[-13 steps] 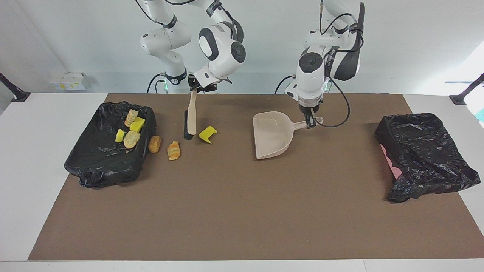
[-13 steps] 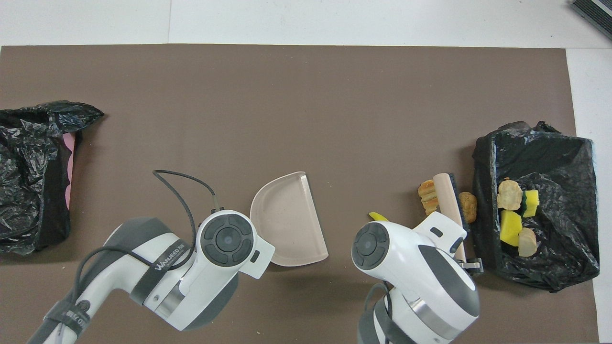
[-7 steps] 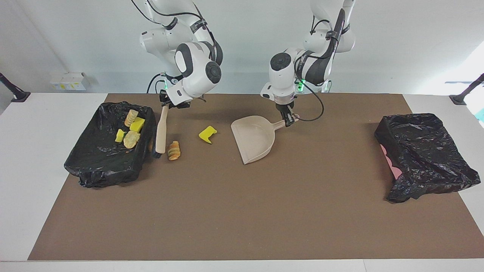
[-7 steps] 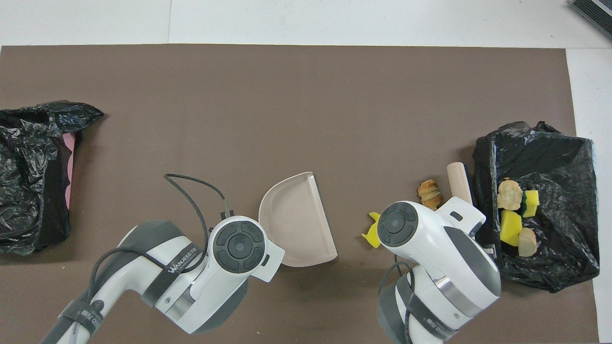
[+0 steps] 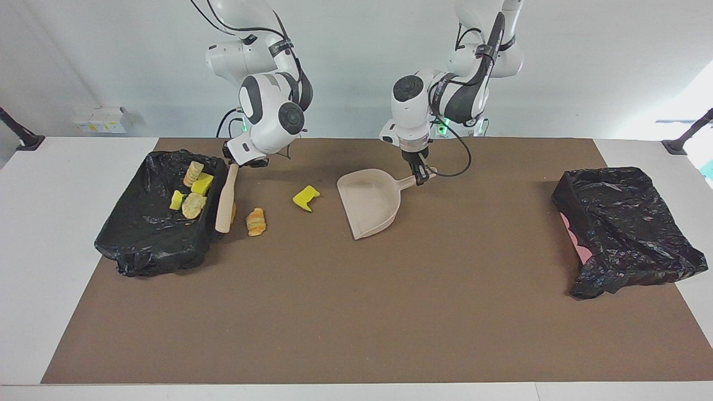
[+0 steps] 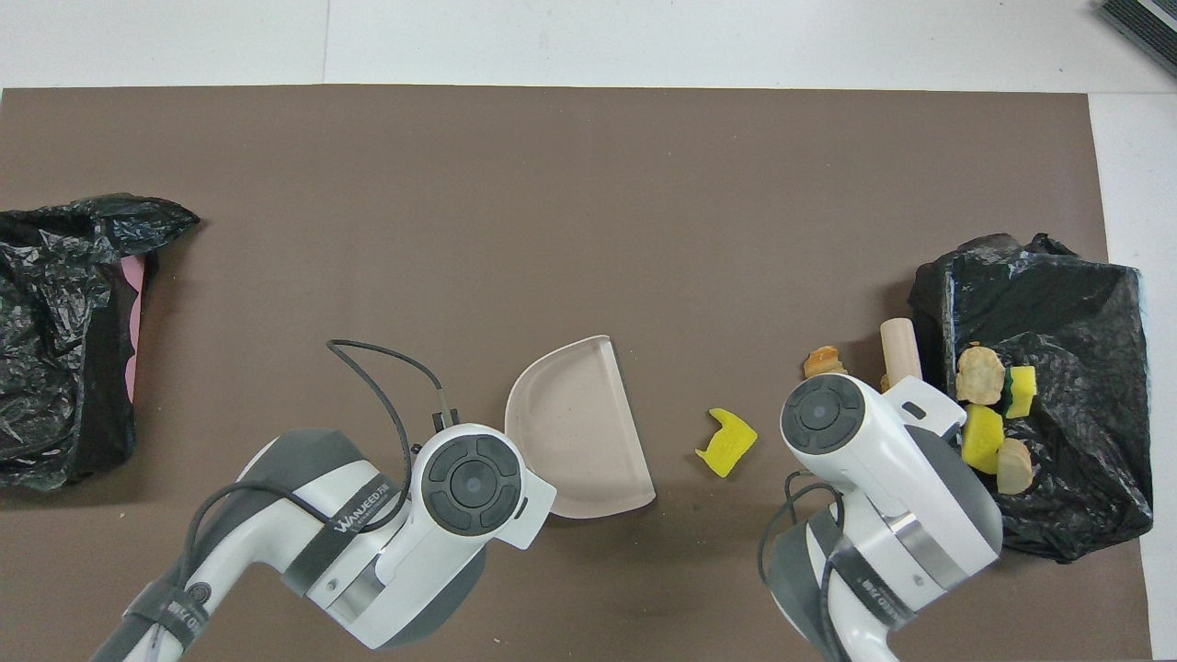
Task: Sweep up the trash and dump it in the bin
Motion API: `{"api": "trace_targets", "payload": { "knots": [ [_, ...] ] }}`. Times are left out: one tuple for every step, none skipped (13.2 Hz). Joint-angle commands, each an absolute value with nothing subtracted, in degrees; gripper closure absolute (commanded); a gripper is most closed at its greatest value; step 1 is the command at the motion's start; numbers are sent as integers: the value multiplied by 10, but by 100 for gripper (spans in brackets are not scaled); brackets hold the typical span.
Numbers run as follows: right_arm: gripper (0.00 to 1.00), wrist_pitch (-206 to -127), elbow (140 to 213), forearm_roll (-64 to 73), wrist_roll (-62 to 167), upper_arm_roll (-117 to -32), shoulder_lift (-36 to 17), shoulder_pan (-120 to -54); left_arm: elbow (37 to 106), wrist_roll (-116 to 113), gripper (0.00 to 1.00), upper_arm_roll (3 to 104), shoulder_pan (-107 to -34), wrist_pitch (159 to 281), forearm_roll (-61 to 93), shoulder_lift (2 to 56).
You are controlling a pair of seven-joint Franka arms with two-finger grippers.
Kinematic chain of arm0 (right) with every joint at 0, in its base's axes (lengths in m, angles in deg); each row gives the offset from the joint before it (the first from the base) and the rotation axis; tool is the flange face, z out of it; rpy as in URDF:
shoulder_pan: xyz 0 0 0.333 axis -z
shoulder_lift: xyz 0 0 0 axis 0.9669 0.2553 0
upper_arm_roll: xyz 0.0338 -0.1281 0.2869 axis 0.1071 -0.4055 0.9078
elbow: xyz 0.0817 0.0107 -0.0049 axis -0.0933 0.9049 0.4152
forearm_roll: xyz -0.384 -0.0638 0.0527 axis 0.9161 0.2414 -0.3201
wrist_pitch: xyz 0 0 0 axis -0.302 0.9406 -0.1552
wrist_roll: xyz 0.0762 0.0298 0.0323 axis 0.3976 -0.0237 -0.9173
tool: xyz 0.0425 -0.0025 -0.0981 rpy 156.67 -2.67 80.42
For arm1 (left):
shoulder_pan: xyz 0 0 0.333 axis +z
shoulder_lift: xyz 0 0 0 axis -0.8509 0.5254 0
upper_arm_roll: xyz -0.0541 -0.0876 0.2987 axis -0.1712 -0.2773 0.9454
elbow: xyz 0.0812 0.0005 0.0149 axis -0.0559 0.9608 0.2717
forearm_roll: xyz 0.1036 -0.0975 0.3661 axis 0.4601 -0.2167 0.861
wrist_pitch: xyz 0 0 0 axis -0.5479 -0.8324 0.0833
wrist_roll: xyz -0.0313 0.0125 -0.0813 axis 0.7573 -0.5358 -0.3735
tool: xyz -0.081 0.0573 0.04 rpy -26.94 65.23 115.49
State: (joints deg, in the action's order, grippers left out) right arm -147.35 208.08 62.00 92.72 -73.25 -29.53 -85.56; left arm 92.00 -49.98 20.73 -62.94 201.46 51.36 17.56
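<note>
My right gripper (image 5: 240, 163) is shut on the beige brush (image 5: 226, 197), which leans against the black-lined bin (image 5: 139, 245) at the right arm's end. Several scraps of trash (image 5: 193, 189) lie in that bin. An orange-brown bread-like piece (image 5: 256, 221) and a yellow sponge wedge (image 5: 306, 198) lie on the mat; another brown piece (image 5: 233, 211) peeks out beside the brush. My left gripper (image 5: 421, 177) is shut on the handle of the beige dustpan (image 5: 367, 203), whose mouth faces the wedge. In the overhead view the dustpan (image 6: 575, 428), wedge (image 6: 726, 442) and brush handle (image 6: 899, 348) show; both grippers are hidden under their wrists.
A second bin in a black bag (image 5: 624, 228) with a pink edge sits at the left arm's end, also in the overhead view (image 6: 55, 331). A brown mat (image 5: 356, 312) covers the table.
My right gripper has carried the brush past the loose scraps to the bin's wall. My left gripper has brought the dustpan closer to the yellow wedge.
</note>
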Motion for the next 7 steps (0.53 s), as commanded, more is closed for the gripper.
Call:
{"api": "trace_targets", "payload": {
  "knots": [
    [100,-1491,2101,568,881,-726,-317,-836,923,-493,100,203,-626,2025,515,178],
    [100,-1490,2101,550,867,-726,-317,-836,923,-493,100,203,-626,2025,515,178],
    [100,-1490,2100,518,849,-726,-316,-841,923,-493,100,203,-626,2025,515,178],
    [100,-1491,2097,493,848,-725,-316,-848,923,-493,100,203,-626,2025,515,178],
    [100,-1491,2094,477,854,-725,-315,-871,923,-492,100,203,-626,2025,515,178],
    [100,-1489,2083,461,875,-725,-313,-899,923,-492,100,203,-626,2025,515,178],
    [100,-1484,2065,447,904,-725,-307,-924,923,-492,100,203,-626,2025,515,178]
  ]
}}
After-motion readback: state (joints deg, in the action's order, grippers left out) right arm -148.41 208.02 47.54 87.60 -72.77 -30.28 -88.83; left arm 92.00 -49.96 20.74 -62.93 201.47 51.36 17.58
